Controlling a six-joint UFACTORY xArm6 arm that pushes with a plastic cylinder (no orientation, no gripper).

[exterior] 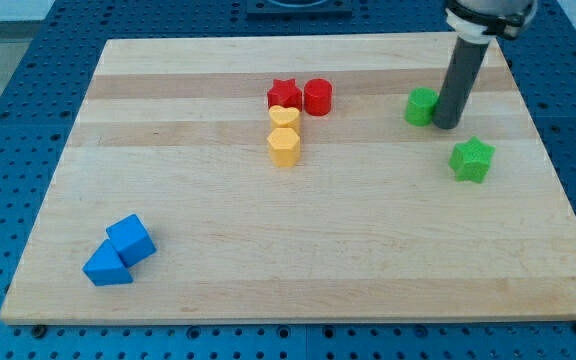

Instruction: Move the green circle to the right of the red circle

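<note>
Green circle [421, 106], a short bright cylinder, sits touching my tip [447, 126] on its left. Red circle [318, 97] lies well apart leftward. Pincer: none in view, state untellable.

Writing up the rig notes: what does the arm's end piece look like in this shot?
A straight, dark grey to black cylindrical rod, matte and plain, ending at my tip. At the view's top it enters a wider collar with a pale, whitish band below a darker housing. No cables, labels or markings show. No claw is fitted. The rest of the arm is out of frame.
</note>
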